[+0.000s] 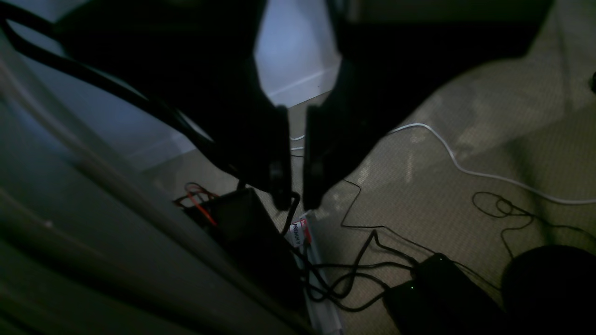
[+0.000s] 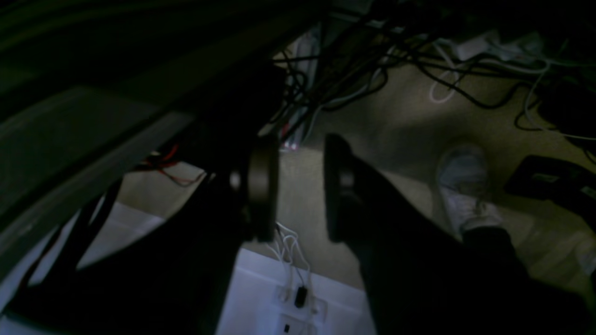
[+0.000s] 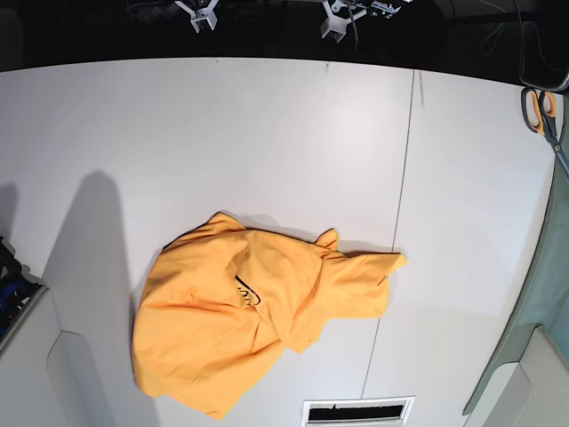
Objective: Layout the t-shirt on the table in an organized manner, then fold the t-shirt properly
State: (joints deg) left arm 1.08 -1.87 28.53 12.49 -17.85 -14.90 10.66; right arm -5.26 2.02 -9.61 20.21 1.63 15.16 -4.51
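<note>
Crumpled orange-yellow cotton t-shirt on white worktop, toward 6 o'clock, left of the seam.
Both jaws off the worktop, over carpet and cables, nowhere near the shirt. Left gripper jaws slightly apart, empty; right gripper jaws spread, empty.

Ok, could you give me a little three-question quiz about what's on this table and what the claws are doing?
1. True or false: the t-shirt lies flat and neatly spread on the table.
2. What sits by the table's right edge in the base view? A) scissors B) a cup C) a book
3. What is the right claw holding?

Key: 1 false, it is crumpled. 2 A. 3 nothing; its jaws stand apart and empty.
</note>
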